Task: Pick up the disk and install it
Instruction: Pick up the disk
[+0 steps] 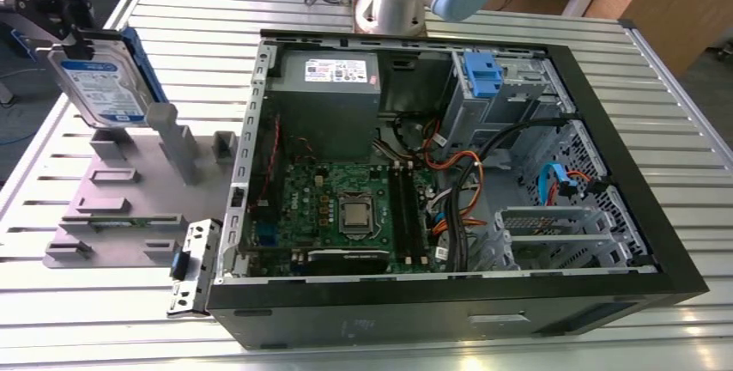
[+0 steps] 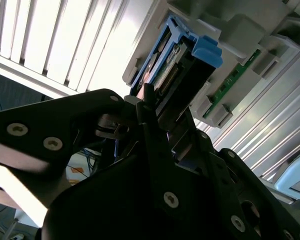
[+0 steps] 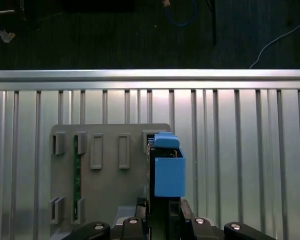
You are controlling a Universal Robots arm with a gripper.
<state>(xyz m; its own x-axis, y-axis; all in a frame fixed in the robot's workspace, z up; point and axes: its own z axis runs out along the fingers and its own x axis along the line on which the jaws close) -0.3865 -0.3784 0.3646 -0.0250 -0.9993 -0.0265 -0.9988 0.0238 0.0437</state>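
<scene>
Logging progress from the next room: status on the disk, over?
Gripper shut on the disk. Disk on edge above the grey rack, outside the computer case. Case lies open; rack posts close beside the disk.

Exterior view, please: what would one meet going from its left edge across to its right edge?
The disk, standing on edge → loose metal bracket → green motherboard → bundle of cables → pale metal cage. The grey fixture plate overlaps the disk, so it is left out.
</scene>
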